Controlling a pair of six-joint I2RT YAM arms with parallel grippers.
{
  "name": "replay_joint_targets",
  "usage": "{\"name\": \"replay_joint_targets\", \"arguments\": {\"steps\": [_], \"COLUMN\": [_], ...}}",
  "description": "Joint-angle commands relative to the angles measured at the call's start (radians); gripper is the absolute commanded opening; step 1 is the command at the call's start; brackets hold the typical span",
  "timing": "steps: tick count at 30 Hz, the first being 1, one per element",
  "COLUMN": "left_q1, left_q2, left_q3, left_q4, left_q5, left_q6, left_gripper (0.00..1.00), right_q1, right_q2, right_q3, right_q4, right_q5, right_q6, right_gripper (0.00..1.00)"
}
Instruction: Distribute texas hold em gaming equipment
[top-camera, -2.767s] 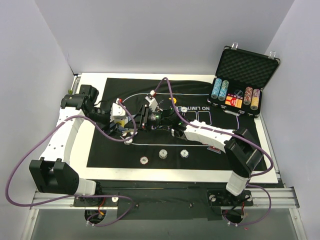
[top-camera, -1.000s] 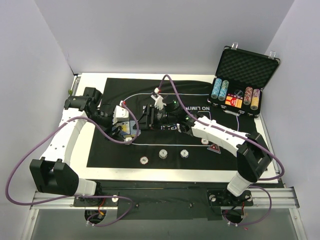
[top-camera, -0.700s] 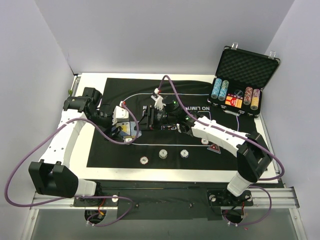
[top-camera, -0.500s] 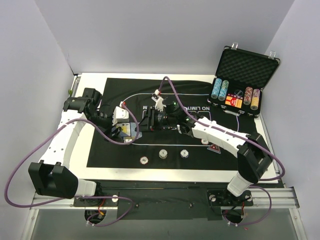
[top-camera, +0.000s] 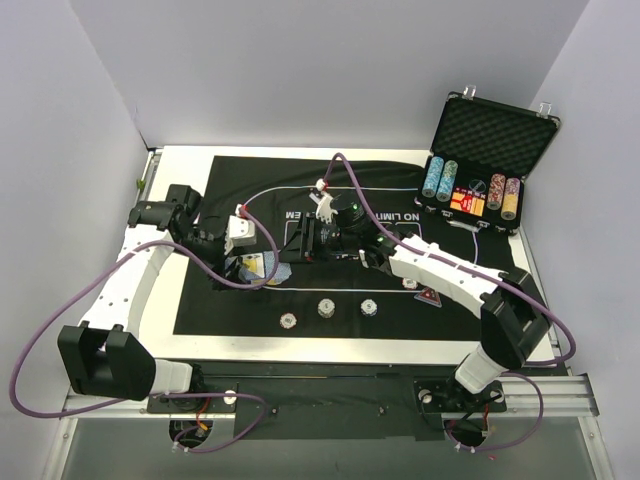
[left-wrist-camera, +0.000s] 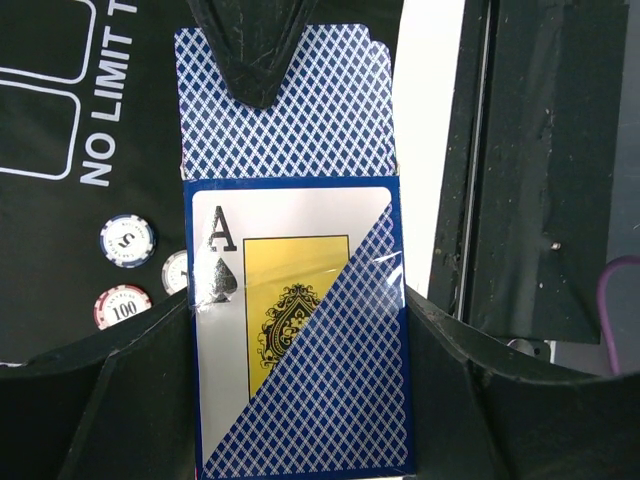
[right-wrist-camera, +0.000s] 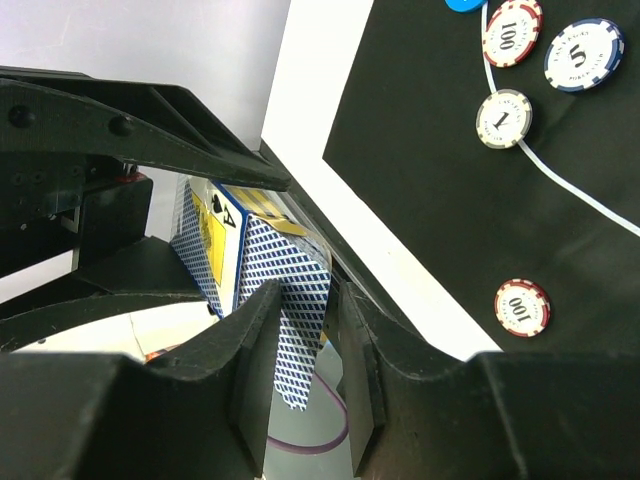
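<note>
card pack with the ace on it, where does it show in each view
top external: card pack left of centre, over the black mat
left wrist: fills the middle, ace showing
right wrist: left of centre, blue-backed cards poking out of it
shared landmark: the black mat with white lines

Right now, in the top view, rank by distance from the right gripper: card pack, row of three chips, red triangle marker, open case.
1. Card pack, just left of the right gripper.
2. Row of three chips, toward the near edge.
3. Red triangle marker, farther right.
4. Open case, far right corner.
</note>
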Motion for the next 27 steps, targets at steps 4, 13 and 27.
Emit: {"name": "replay_joint_targets", "arguments": {"steps": [4,13,27], "left_q1": [0.032,0.067,0.067], "left_q2": [-0.039,-0.030,-0.025], "left_q3": [0.009,0.012,0.020], "left_q4": [0.014,-0.018,-0.058], "left_q5": [0.164,0.196,0.200], "left_q6": [-0.019,0.019,0.056], "left_gripper": [0.00,0.00,0.00], "right_q1": [-0.010,-0.035,-0.073], "right_q2": [-0.067,-0.118,-0.144], "right_q3": [-0.007,-0.032,-0.015], "right_q4": [0.001,-0.031,-0.076], "right_q5": [0.009,0.019,0.014], "right_q6": [-0.012,-0.027,-0.046], "right_gripper": [0.26,0.26,0.26]}}
